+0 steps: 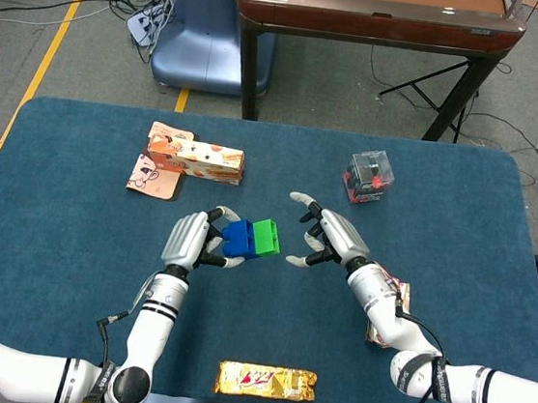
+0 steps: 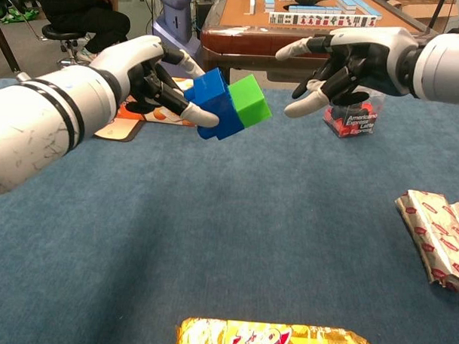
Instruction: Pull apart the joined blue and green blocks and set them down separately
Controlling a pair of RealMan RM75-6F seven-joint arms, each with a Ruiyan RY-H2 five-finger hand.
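Above the tabletop (image 1: 75, 199), left hand (image 1: 192, 239) grips the blue block (image 1: 238, 238) from its left side, fingers (image 2: 197, 114) wrapped round it, block lifted clear of the cloth. Green block (image 1: 266, 237) is attached to the blue one on the side away from the left hand, pair tilted in the chest view, green end toward the right hand. Blocks are joined, not separated.

Right hand (image 1: 328, 239) sits just right of the green block, near but not touching. Its fingers (image 2: 307, 104) are spread and curved toward the block, holding nothing. Gap between its fingertips and the green face is visible in both views.

Beyond the right hand, further from the robot, a clear box with red and black contents (image 1: 369, 176) stands on the tabletop. Behind the right hand, by its forearm, a red-and-white wrapped pack (image 2: 438, 238) lies flat, partly hidden by the arm in the head view. Beyond the left hand, an orange carton (image 1: 194, 157) and a flat card (image 1: 153, 176) touching it. Near the robot's edge, between both arms, a gold snack bar (image 1: 265, 381) lies lengthwise.
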